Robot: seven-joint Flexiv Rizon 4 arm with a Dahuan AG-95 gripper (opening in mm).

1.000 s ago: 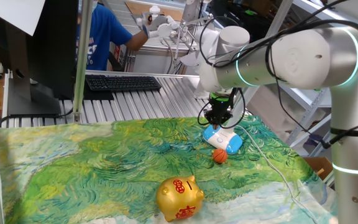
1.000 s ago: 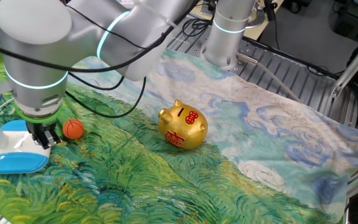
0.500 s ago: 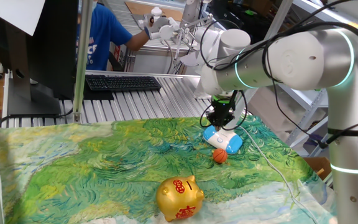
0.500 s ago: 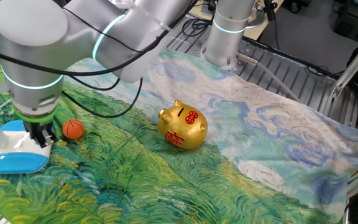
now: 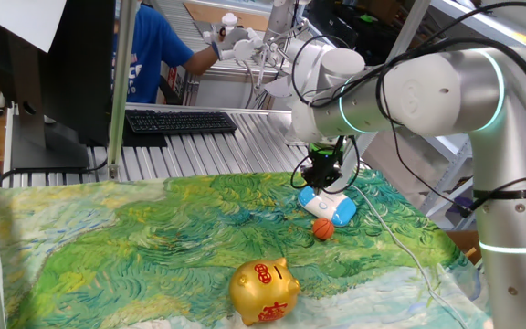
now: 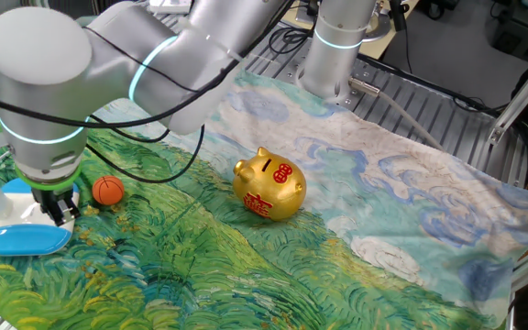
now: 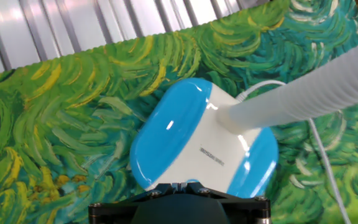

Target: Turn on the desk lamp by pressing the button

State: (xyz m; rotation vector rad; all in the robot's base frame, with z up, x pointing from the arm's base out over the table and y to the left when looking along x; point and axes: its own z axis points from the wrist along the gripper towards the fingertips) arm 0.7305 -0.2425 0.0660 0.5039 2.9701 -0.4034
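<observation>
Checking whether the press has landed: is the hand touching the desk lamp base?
Cannot tell. The hand sits right over the desk lamp in both fixed views, but neither those nor the hand view shows contact or a gap plainly.

The desk lamp (image 7: 197, 146) has a white base with light-blue panels on either side and a white neck. The bench (image 6: 246, 266) is covered by a cloth of swirling green, yellow and blue brushstrokes. Beside the lamp lies an orange ball (image 6: 108, 190). The piggy bank (image 6: 269, 184) is gold with red markings. The end effector (image 5: 321, 174) is black.
</observation>
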